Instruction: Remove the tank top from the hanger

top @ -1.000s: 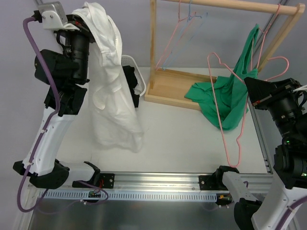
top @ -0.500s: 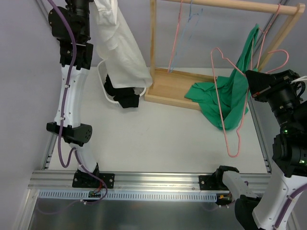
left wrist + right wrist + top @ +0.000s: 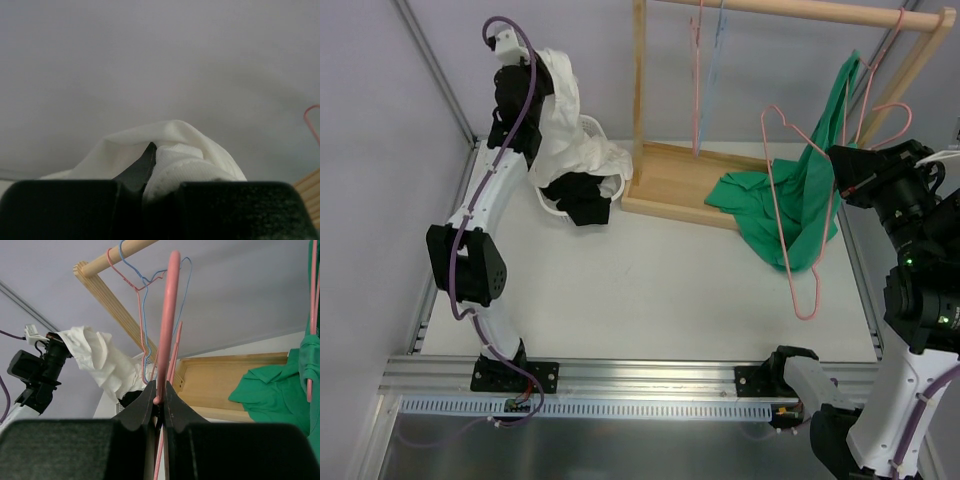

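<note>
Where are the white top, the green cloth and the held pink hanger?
white top point(image 3: 565, 135): top view, its bunched middle.
green cloth point(image 3: 810, 210): top view, its draped middle.
pink hanger point(image 3: 167, 315): right wrist view, its thick bar.

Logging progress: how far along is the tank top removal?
Done: the white tank top is off the pink hanger. In hand: the left claw is shut on the tank top, its lower end at the white basket; the right claw is shut on the bare hanger. Left: probably releasing the garment and putting the hanger down.
</note>
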Action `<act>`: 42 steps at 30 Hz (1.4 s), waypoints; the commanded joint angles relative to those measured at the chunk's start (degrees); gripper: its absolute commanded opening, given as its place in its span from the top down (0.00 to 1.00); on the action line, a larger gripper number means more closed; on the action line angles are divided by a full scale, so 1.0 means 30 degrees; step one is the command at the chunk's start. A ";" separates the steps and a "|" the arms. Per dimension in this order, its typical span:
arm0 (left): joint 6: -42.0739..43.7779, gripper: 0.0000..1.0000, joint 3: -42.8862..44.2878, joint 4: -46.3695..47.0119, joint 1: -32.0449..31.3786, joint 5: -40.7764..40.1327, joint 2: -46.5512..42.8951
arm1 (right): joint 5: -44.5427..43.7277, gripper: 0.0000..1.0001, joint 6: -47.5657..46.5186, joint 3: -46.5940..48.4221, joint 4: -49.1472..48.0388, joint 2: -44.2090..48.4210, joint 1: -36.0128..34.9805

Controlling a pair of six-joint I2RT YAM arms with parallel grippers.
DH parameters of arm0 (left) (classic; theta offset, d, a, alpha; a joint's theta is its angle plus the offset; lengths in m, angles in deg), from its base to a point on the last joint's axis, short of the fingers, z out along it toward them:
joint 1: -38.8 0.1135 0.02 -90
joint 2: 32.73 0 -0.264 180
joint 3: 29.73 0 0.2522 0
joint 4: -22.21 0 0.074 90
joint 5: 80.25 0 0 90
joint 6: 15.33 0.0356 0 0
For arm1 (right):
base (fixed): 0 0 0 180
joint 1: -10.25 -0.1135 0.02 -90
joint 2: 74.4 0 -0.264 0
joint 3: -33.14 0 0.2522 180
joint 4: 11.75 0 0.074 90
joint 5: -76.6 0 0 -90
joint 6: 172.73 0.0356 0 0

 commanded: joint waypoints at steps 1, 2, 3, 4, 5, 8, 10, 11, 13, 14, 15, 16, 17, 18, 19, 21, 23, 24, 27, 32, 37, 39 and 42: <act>-0.0083 1.00 -0.2382 0.2352 -0.0231 0.0342 -0.2679 | -0.0223 1.00 -0.0459 -0.0071 -0.1406 -0.0259 -0.0124; -0.0024 1.00 -0.3033 0.2352 -0.0261 0.0284 -0.2769 | -0.0223 1.00 -0.0489 -0.0159 -0.1465 -0.0317 -0.0124; -0.0081 1.00 -0.3649 0.2265 -0.0348 0.0080 -0.2799 | -0.0194 1.00 -0.0518 -0.0276 -0.1610 -0.0375 -0.0124; -0.0198 1.00 -0.4699 0.2061 -0.0378 -0.0067 -0.2770 | -0.0194 1.00 -0.0576 -0.0306 -0.1670 -0.0463 -0.0124; -0.0344 1.00 -0.5116 0.1363 -0.0379 -0.0272 -0.2712 | -0.0136 1.00 -0.0722 -0.0306 -0.1757 -0.0725 -0.0124; -0.0813 1.00 -0.5911 -0.0363 -0.0379 -0.0975 -0.2098 | -0.0077 1.00 -0.0986 -0.0218 -0.2196 -0.1369 -0.0124; -0.0844 1.00 -0.6057 -0.0898 -0.0379 -0.1152 -0.1514 | -0.0047 1.00 -0.1220 -0.0043 -0.2752 -0.1664 -0.0124; -0.0815 1.00 -0.6029 -0.1132 -0.0408 -0.1153 -0.1249 | -0.0134 1.00 -0.1338 0.0045 -0.2957 -0.1839 -0.0124; -0.0610 1.00 -0.5796 -0.1747 -0.0408 -0.1094 -0.0345 | -0.0106 1.00 -0.1952 0.0540 -0.3573 -0.2366 -0.0124; -0.0551 1.00 -0.5707 -0.2011 -0.0466 -0.1152 0.0010 | -0.0106 1.00 -0.2128 0.0805 -0.3720 -0.2571 -0.0124; -0.0696 1.00 -0.5561 -0.2304 -0.0466 -0.1240 0.0303 | -0.0019 1.00 -0.2304 0.1068 -0.4040 -0.2805 -0.0124; -0.0784 1.00 -0.5299 -0.2916 -0.0466 -0.1327 0.1002 | 0.0040 1.00 -0.2625 0.1361 -0.4188 -0.3359 -0.0124; -0.0872 1.00 -0.5093 -0.3328 -0.0466 -0.1357 0.1444 | 0.0070 1.00 -0.2773 0.2002 -0.4219 -0.3712 -0.0124; -0.1047 1.00 -0.4801 -0.3767 -0.0437 -0.1387 0.1855 | 0.0041 1.00 -0.2832 0.2356 -0.4364 -0.4006 -0.0124; -0.1078 1.00 -0.4218 -0.4641 -0.0466 -0.1358 0.2671 | 0.0099 1.00 -0.3036 0.2621 -0.4511 -0.4676 -0.0124; -0.1223 1.00 -0.3687 -0.5437 -0.0466 -0.1212 0.3467 | 0.0216 1.00 -0.3009 0.3208 -0.5123 -0.5353 -0.0124; -0.1399 1.00 -0.3450 -0.5967 -0.0466 -0.1240 0.4143 | 0.0362 1.00 -0.3096 0.3676 -0.5478 -0.6549 -0.0183; -0.1719 1.00 -0.3479 -0.6085 -0.0466 -0.1298 0.4289 | 0.0392 1.00 -0.3155 0.4432 -0.5595 -0.6964 -0.0299; -0.1840 1.00 -0.3276 -0.6813 -0.0466 -0.1300 0.4787 | 0.0247 1.00 -0.3680 0.6188 -0.5772 -0.8658 -0.0708; -0.1839 0.83 -0.2277 -0.9482 -0.0554 -0.2259 0.5142 | -0.0222 1.00 -0.4502 0.9036 -0.5742 -1.1329 -0.1412; -0.1255 0.62 -0.3215 -0.9892 -0.0554 -0.3261 0.3446 | -0.0925 1.00 -0.5001 0.9976 -0.5772 -1.3175 -0.1882; -0.1166 0.54 -0.3245 -1.0215 -0.0525 -0.2885 0.2916 | -0.1043 1.00 -0.4972 1.0182 -0.5888 -1.3558 -0.1882; -0.1601 0.42 -0.4003 -1.0568 -0.0642 -0.3113 0.1424 | -0.1101 1.00 -0.4972 1.0386 -0.6326 -1.4174 -0.1911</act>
